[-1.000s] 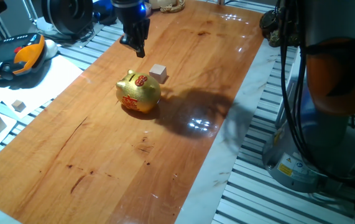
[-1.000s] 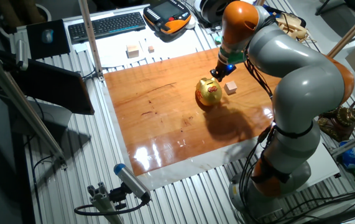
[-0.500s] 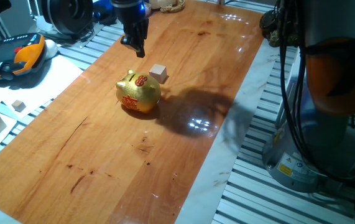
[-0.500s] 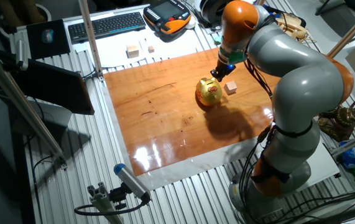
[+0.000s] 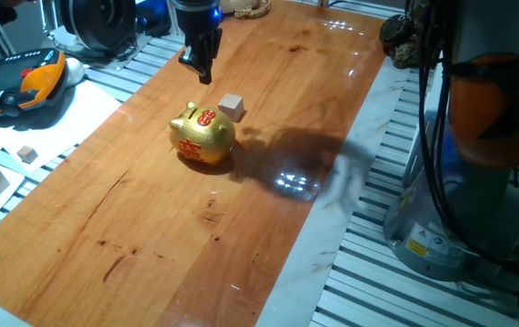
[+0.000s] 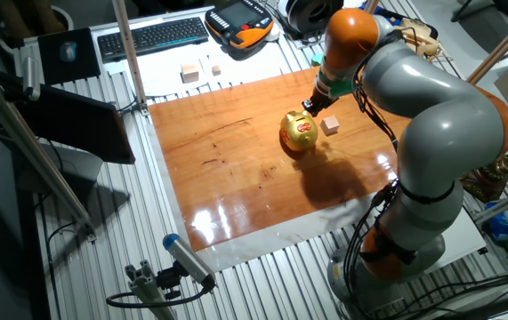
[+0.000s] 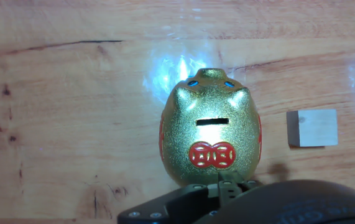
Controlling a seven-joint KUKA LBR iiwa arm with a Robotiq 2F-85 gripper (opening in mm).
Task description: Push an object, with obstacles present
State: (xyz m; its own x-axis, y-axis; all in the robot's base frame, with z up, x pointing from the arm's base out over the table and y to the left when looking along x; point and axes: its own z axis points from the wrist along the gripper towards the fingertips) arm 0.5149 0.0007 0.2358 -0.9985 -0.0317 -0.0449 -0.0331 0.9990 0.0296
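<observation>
Care counts now — the gripper (image 5: 206, 74), its fingers looking pressed together, hangs above the table with the golden piggy bank (image 5: 203, 135) just below-front and the little cube (image 5: 232, 106) beside the pig, so come down behind the cube, not the pig.

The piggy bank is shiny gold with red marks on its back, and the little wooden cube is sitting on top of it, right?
Not quite. The golden piggy bank is shiny with red marks, but the small wooden cube is not on top of it. The hand view shows the cube lying on the wooden table beside the piggy bank, with a gap between them.
</observation>
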